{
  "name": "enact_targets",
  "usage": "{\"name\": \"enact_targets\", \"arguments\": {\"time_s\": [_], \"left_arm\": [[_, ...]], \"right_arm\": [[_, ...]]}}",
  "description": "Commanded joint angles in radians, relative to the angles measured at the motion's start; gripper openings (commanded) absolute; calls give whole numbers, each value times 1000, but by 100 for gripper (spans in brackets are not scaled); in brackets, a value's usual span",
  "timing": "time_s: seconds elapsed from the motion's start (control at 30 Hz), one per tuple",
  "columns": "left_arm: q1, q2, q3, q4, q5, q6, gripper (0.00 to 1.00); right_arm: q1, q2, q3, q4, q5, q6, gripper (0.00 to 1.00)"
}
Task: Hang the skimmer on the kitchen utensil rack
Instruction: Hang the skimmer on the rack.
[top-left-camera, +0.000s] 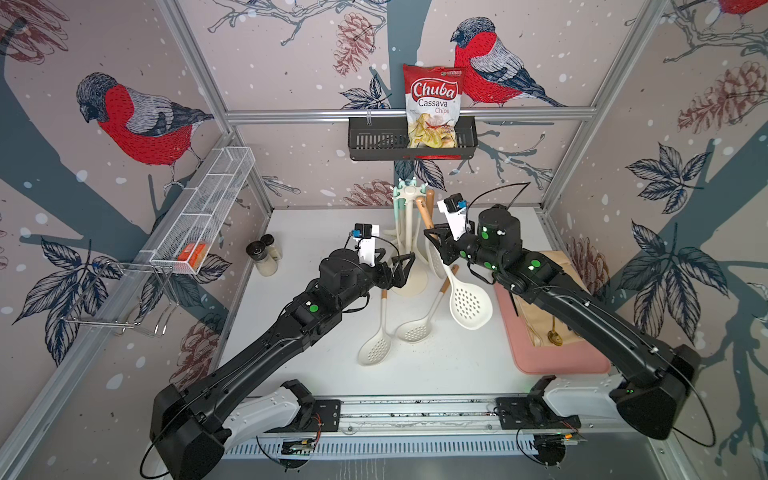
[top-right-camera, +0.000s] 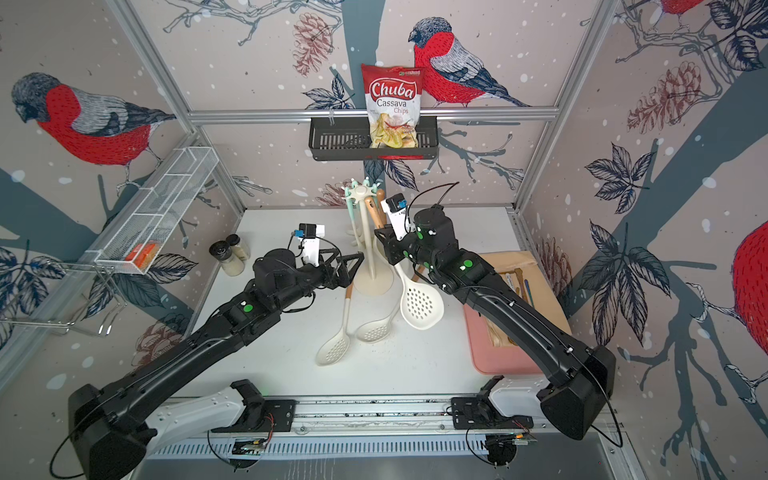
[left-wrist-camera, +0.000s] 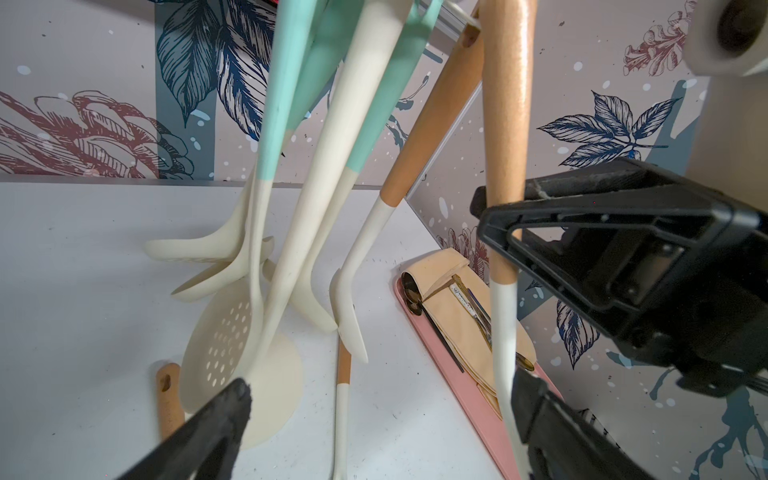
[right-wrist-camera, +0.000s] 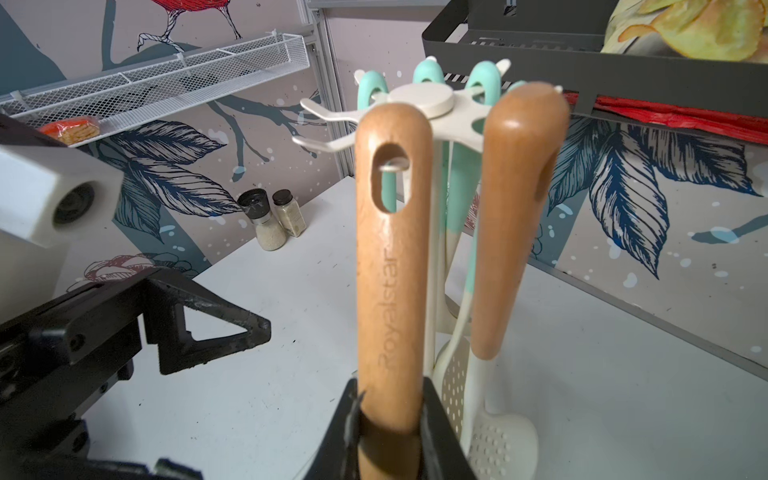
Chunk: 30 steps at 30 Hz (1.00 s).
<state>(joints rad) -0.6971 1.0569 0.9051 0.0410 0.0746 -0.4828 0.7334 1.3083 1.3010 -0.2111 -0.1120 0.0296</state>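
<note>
Item under task: the wooden-handled skimmer with a cream perforated head is gripped by the right gripper, jaws drawn narrow and clamped on the lower part of the wooden handle. The skimmer stands near upright, slightly tilted.

Position: its handle end sits just beside the star-shaped top of the cream-white kitchen utensil rack, on the rack's right. In the right wrist view the tip of one hook arm shows inside the handle's oval hanging slot. Whether the handle bears on that hook cannot be told. The head hangs right of the rack's round base; contact with the white table cannot be told.

The left gripper has its jaws spread wide and holds nothing. It is well above the table, just left of the rack's pole.

On the rack: mint-handled cream utensils and a second wooden-handled utensil, the latter just beside the held skimmer.

In front of the rack: two smaller cream perforated spoons lie flat on the table.

Right of the rack: a pink rectangular tray carrying a beige cloth roll.

Above and behind the rack: a black slotted wall basket holding a red-and-white chip bag.

Left of the rack: two black-lidded glass spice jars.
</note>
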Motion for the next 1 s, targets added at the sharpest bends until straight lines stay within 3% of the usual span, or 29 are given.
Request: {"name": "enact_targets", "arguments": {"time_s": [0.0, 0.53, 0.57, 0.67, 0.7, 0.77, 0.87, 0.93, 0.97], "left_arm": [[1, -6, -5, 4, -2, -5, 100], [4, -51, -6, -37, -47, 1, 100], [4, -55, -1, -41, -52, 3, 100], [10, -63, 36, -78, -82, 23, 100], [18, -61, 61, -96, -81, 38, 100], [48, -49, 120, -135, -66, 60, 100], [126, -9, 226, -195, -9, 75, 100], [187, 22, 287, -211, 40, 76, 100], [223, 43, 317, -213, 80, 74, 100]], "right_arm": [[-1, 11, -1, 29, 24, 18, 0], [0, 80, -25, 77, 6, 48, 0], [-1, 74, -27, 82, 4, 53, 10], [-6, 46, -28, 94, -17, 64, 56], [-9, 32, -28, 99, -26, 70, 67], [-22, 4, -29, 106, -36, 87, 74], [-66, -50, -50, 146, -75, 141, 74], [-116, -100, -71, 193, -108, 205, 63], [-148, -114, -77, 217, -120, 246, 50]]}}
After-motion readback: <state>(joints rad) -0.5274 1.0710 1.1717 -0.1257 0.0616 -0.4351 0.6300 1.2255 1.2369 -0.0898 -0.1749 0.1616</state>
